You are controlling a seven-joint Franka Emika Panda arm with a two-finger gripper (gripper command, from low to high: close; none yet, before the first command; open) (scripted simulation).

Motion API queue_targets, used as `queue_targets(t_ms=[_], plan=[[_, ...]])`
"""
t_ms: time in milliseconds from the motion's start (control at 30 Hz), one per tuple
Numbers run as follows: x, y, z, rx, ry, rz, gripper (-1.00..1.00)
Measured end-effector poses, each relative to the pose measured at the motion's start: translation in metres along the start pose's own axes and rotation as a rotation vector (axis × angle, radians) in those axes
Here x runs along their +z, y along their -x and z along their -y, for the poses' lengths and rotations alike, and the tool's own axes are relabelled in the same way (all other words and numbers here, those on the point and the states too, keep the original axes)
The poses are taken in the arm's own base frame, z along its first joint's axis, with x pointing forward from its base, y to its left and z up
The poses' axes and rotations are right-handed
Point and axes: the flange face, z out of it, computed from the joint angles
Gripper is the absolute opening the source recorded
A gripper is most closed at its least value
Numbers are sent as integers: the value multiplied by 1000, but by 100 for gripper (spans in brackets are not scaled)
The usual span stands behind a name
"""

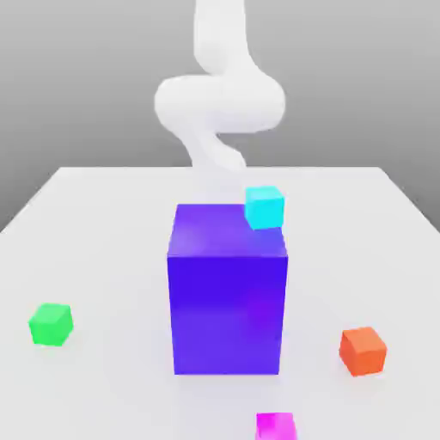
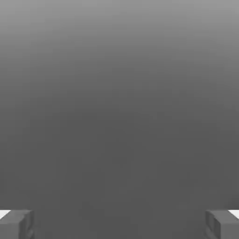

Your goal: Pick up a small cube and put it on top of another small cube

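Big purple block [image 1: 227, 296] looks smooth and faintly glossy; the white table [image 1: 103, 223] is faintly glossy too

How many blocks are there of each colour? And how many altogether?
Blue-purple big block: 1
Cyan small cube: 1
Green small cube: 1
Orange small cube: 1
Magenta-pink small cube: 1
Total: 5 blocks, 4 small and 1 big.

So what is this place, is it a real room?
Probably not a real room: it looks like a computer-made test scene. A plain white table holds flat-coloured blocks, like the big blue-purple block and a green cube, with a smooth white robot arm against empty grey.
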Motion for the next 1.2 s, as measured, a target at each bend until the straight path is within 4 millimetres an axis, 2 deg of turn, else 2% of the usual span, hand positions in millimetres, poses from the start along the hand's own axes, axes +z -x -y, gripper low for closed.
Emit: queue_targets(t_ms=[133,300,500,667,933,1200], plan=[[65,-1,-3,-112,-16,158,0],[145,11,-7,-246,-37,326,0],[234,42,-17,-405,-57,495,0],[299,77,-30,-540,-67,608,0],[381,134,-60,-775,-63,738,0],[434,175,-97,-1041,-31,804,0]])
